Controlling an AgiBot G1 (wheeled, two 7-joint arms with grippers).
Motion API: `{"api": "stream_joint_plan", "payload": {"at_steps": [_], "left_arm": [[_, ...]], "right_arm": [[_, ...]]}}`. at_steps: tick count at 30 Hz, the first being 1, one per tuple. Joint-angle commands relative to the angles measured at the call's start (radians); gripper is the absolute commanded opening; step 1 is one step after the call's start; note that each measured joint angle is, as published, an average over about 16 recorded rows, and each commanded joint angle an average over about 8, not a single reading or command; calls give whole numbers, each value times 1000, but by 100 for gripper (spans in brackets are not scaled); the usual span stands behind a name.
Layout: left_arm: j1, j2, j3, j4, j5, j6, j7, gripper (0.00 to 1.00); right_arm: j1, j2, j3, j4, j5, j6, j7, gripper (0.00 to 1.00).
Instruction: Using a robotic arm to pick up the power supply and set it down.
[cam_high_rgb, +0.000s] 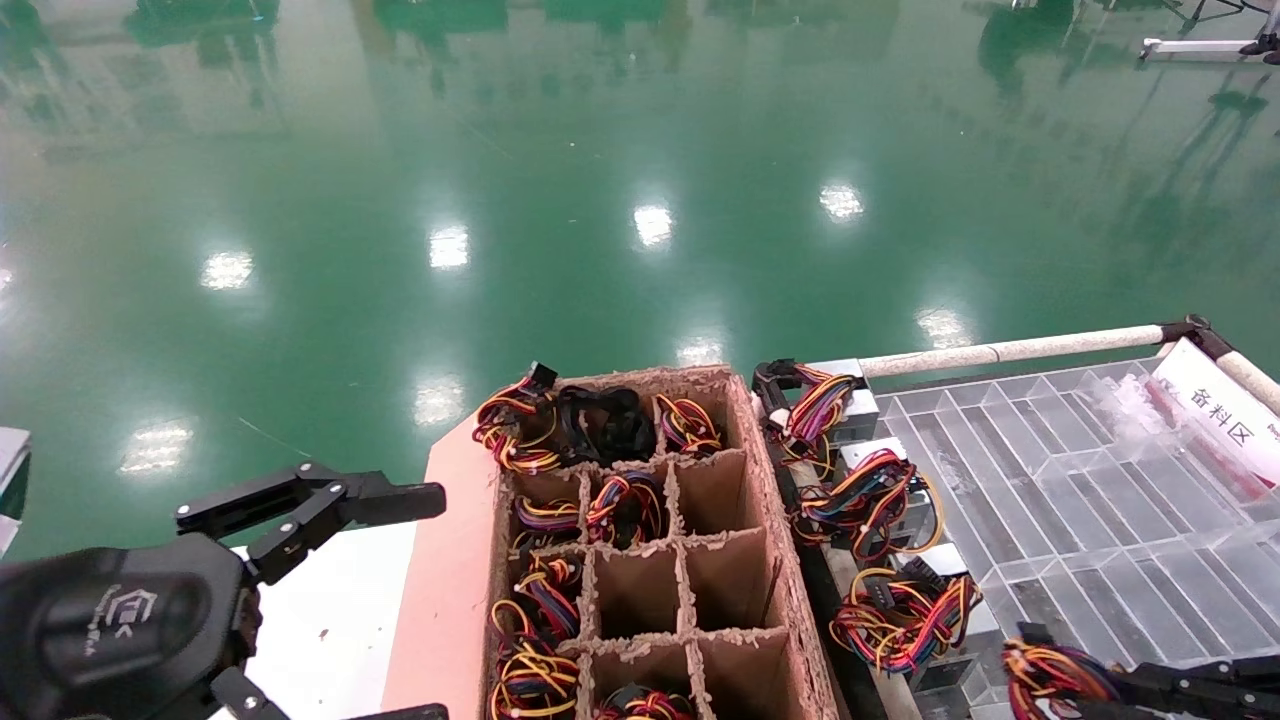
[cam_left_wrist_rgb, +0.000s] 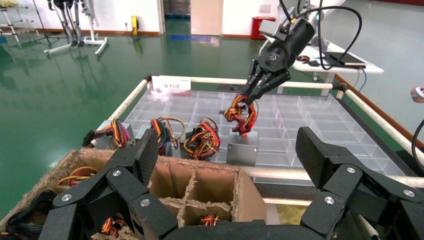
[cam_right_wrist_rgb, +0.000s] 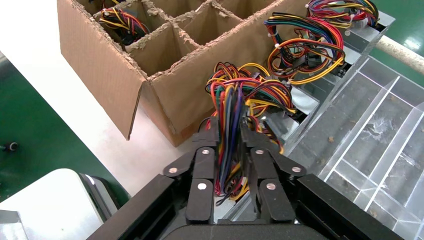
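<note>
The right tool (cam_right_wrist_rgb: 229, 150) is seen clamped on the wire bundle (cam_right_wrist_rgb: 235, 110) of the power supply (cam_left_wrist_rgb: 243, 147), not on its metal case; in the left wrist view the box hangs below the tool (cam_left_wrist_rgb: 246, 102) over the near edge of the clear compartment tray (cam_left_wrist_rgb: 320, 125), in line with three other supplies (cam_left_wrist_rgb: 202, 140) along that edge, beside the cardboard divider box (cam_high_rgb: 640, 560). Whether the case is touching the tray cannot be told. Risk noted: with the hold taken on flexible wires only, the box may swing or twist during lowering, land on an edge and tip, or strike the neighbouring supply; wires may also slip between the fingers, or stay snagged on them at release, so that the box is dragged. Orientation: the case is held upright, one broad silver face turned toward the divider box, the bundle rising from its top into the tool; the long axis is judged roughly vertical, though only one face is visible. The left tool (cam_left_wrist_rgb: 220, 200) is held wide and empty, parked just short of the divider box.
</note>
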Motion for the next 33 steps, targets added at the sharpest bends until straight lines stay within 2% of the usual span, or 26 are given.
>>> {"api": "stream_joint_plan", "payload": {"at_steps": [1, 17, 33], "left_arm": [[0, 0, 0, 0, 0, 0, 0, 100], [0, 0, 0, 0, 0, 0, 0, 100], [0, 0, 0, 0, 0, 0, 0, 100]], "right_arm": [[1, 0, 1, 0, -1, -1, 1, 100], [3, -16, 20, -2, -14, -15, 9, 100], [-31, -179, 198, -17, -60, -122, 65, 100]]}}
